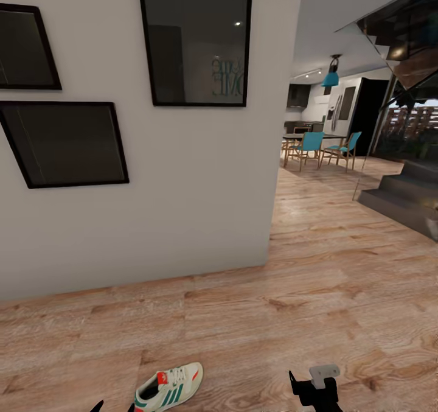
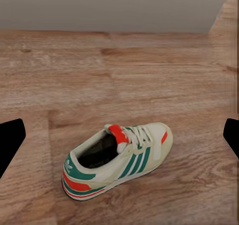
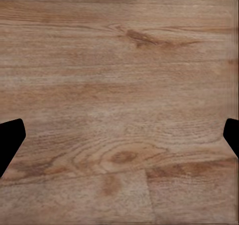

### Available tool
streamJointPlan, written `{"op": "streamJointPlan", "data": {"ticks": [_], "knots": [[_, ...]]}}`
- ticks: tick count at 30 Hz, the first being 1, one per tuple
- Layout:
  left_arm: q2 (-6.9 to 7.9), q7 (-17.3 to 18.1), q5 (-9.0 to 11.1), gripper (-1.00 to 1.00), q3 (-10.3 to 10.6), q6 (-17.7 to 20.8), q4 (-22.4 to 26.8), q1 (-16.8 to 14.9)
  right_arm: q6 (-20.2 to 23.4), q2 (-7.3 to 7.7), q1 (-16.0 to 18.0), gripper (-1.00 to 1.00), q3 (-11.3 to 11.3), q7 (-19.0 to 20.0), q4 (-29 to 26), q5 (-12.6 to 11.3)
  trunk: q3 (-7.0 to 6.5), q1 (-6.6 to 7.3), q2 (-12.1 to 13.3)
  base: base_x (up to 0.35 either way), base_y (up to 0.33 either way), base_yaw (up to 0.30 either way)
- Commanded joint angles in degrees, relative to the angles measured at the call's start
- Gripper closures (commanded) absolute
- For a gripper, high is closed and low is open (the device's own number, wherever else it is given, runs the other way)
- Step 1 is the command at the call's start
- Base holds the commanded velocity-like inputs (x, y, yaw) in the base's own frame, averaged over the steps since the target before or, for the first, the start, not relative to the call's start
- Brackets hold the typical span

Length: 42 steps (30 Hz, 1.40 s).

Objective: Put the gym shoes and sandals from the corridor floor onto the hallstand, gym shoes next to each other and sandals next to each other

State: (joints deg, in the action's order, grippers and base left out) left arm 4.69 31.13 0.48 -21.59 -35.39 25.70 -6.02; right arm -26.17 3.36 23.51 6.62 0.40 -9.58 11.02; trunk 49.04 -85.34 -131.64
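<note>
One gym shoe [image 1: 168, 387] lies on its sole on the corridor floor [image 1: 255, 327], close in front of me at the lower edge of the head view. It is white with green stripes and a red-orange tongue and heel patch. My left gripper [image 1: 114, 407] hangs just left of the shoe, and its wrist view has the shoe [image 2: 117, 158] centred between the widely spread black fingers [image 2: 11, 140]. My right gripper [image 1: 314, 381] is open over bare planks [image 3: 119, 110], well right of the shoe. The sandals and the hallstand are out of view.
A white wall [image 1: 182, 187] with three dark framed pictures stands close ahead and ends at a corner [image 1: 271, 254]. Past it the wood floor runs on to a dining table with teal chairs [image 1: 316, 147]. Dark steps [image 1: 401, 199] rise at the right.
</note>
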Motion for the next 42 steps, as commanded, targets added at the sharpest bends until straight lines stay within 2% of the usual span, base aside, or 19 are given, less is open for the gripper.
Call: {"op": "streamJointPlan", "data": {"ticks": [1,28,33,37,38,39,41,42], "knots": [[-0.03,0.57,0.05,-1.0,-0.38,-0.03,-0.03,-0.04,-0.2,-0.02,0.05,-1.0,0.49,0.04,0.07,0.58,0.03,0.01,-0.02,0.0,0.0,-0.185],[0.06,0.55,-0.53,-1.0,-0.09,0.46,0.02,-0.24,-0.2,-0.11,0.05,-1.0,0.56,0.0,-0.33,0.56,-0.01,0.01,-0.02,-0.042,0.0,-0.013],[0.61,0.59,-1.83,-1.0,0.25,1.25,0.33,-0.71,-0.01,0.0,0.05,-1.0,0.58,0.1,-4.52,0.57,-0.01,0.01,-0.02,0.0,0.0,0.0],[1.61,0.74,-4.29,-1.0,0.31,3.25,1.41,-1.6,0.99,0.08,0.05,-1.0,0.58,0.17,-10.58,0.6,-0.01,0.01,-0.02,0.0,0.0,0.0],[3.12,0.94,-8.41,-1.0,0.37,7.75,2.77,-4.13,4.26,0.16,0.05,-1.0,0.58,0.22,-16.65,0.57,-0.01,0.01,-0.02,0.0,0.0,0.0],[3.71,1.18,-10.94,-1.0,0.38,10.67,3.3,-5.66,6.83,0.19,0.05,-1.0,0.58,0.27,-19.65,0.54,-0.01,0.01,-0.02,0.0,0.0,0.0],[4.1,1.55,-13.66,-1.0,0.39,13.76,3.65,-7.29,9.87,0.19,0.05,-1.0,0.58,0.4,-22.75,0.51,-0.01,0.01,-0.02,0.0,0.0,0.0],[4.31,2.01,-16.53,-1.0,0.4,16.74,3.87,-8.95,13.26,0.18,0.05,-1.0,0.58,0.69,-26.01,0.47,-0.01,0.01,-0.02,0.0,0.0,0.0]]}}
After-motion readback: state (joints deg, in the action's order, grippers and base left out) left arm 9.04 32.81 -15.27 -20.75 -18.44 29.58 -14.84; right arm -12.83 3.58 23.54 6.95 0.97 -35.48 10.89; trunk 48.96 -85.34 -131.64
